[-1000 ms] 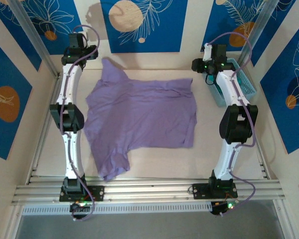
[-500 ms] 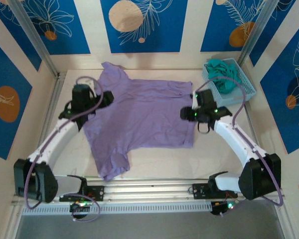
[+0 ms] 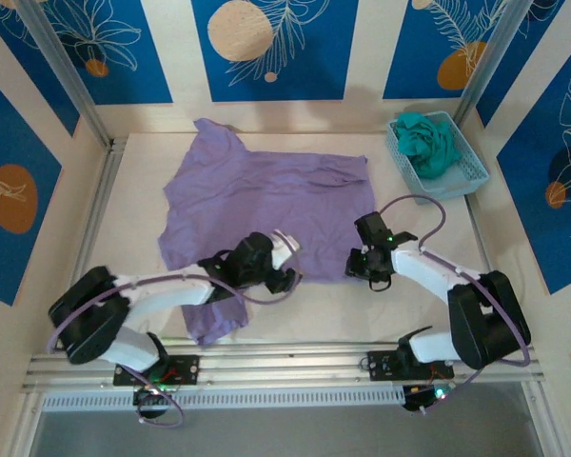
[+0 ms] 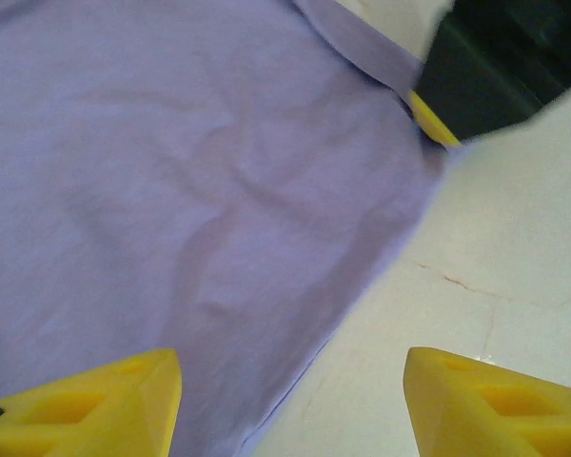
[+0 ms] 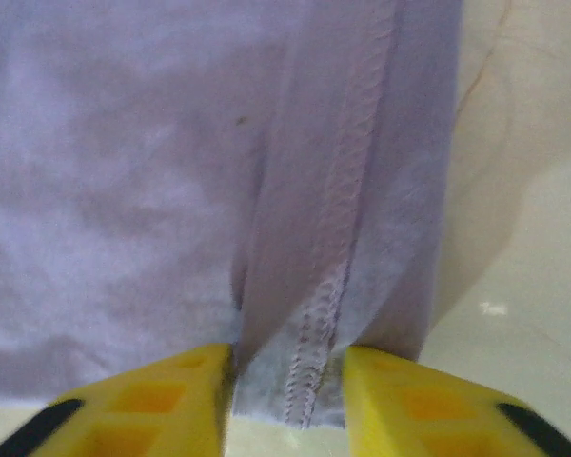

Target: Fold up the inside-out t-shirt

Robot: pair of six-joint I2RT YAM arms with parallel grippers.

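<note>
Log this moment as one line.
stage: grasping | lavender soft fabric t-shirt: spread out | left end effector: open, straddling near edge | right end effector: closing on hem corner

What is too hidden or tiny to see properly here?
- Top view: the white left arm hides part of the light purple fabric t-shirt.
- Right wrist view: the bottom edge cuts off the right gripper, so its closing on the hem is unclear.
- Top view: the crumpled teal-green garment in the light blue basket is too bunched to identify.

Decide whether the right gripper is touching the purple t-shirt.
Touching. The right wrist view shows the right gripper closing on the t-shirt at its stitched hem.
</note>
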